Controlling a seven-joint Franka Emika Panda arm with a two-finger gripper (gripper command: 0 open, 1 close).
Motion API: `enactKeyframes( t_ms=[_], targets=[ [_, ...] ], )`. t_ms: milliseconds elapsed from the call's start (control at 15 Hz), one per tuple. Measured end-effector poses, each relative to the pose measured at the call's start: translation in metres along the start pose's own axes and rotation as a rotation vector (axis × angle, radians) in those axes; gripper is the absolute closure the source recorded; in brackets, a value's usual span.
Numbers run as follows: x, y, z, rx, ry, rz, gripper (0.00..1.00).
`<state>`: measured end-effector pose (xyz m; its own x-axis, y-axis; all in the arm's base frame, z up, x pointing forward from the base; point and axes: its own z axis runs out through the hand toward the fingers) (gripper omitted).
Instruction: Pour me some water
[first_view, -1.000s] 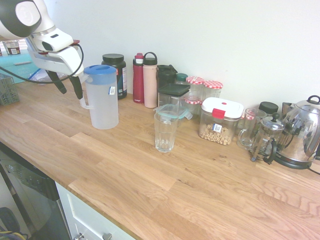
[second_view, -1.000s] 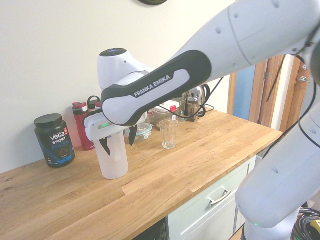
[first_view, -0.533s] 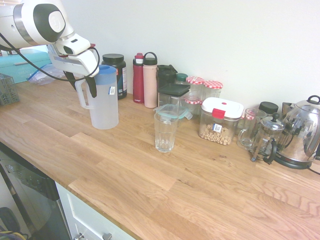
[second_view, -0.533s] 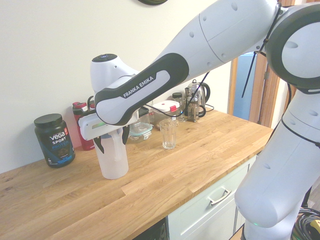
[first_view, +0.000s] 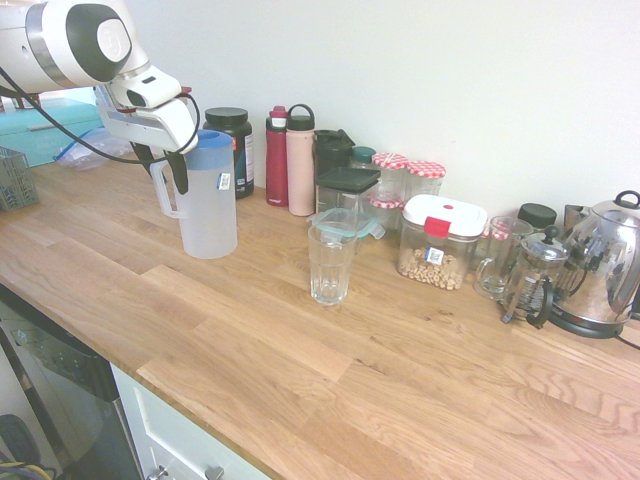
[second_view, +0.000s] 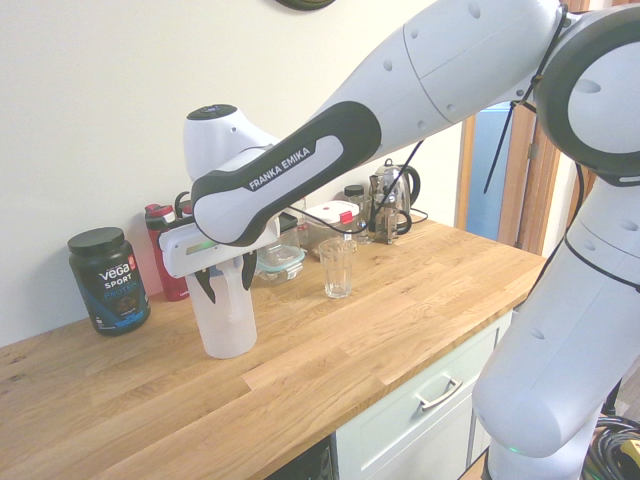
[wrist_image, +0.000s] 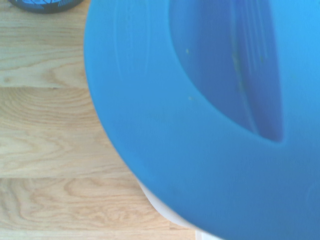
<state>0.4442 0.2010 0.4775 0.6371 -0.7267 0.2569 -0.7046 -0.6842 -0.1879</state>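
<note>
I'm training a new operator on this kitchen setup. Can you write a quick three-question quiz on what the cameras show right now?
1. True or false: the jug stands upright on the counter.
2. What colour is the jug's lid?
A) red B) blue C) black
3. Where are the fingers of the gripper, relative to the jug's handle?

Key
1. True.
2. B.
3. One on each side of the handle, near its top; whether they press it cannot be told. The drinking glass stands apart, nearer the kettle.
</note>
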Motion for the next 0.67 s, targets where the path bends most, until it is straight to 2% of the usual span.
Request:
enactKeyframes(
  t_ms=[667],
  targets=[
    [-0.0034,-0.0029,-0.0037,0.004,-0.001,-0.009,1.0]
  ],
)
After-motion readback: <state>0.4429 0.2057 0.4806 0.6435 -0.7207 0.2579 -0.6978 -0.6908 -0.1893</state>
